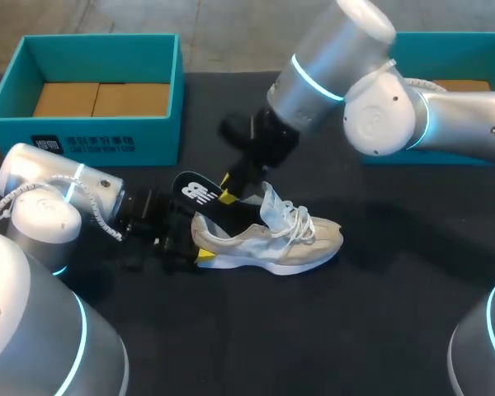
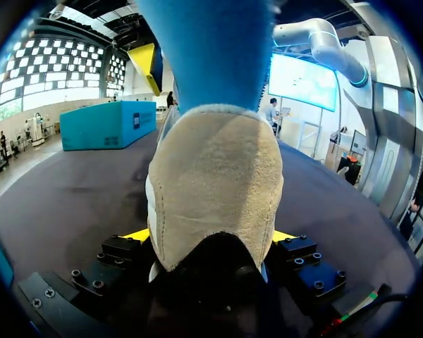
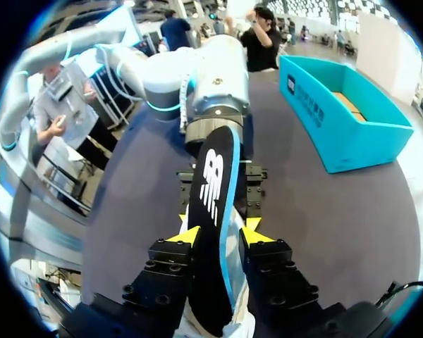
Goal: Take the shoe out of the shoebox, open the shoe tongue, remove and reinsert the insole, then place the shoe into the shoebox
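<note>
Right gripper [image 3: 218,236] clamped on black insole [image 1: 196,194], its toe end tucked in shoe [image 1: 280,243] | left gripper [image 2: 210,236] pinches heel, likely bracing shoe for insole work | shoe lies on table [image 1: 379,313], outside shoebox [image 1: 161,124]

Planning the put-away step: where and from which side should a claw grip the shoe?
Probably the heel, from behind, as the left claw does: the shoe stands on its sole, its narrow heel facing that arm, while the insole sticks up through the opening.

Black table [image 1: 396,330], matte dark cloth cover
</note>
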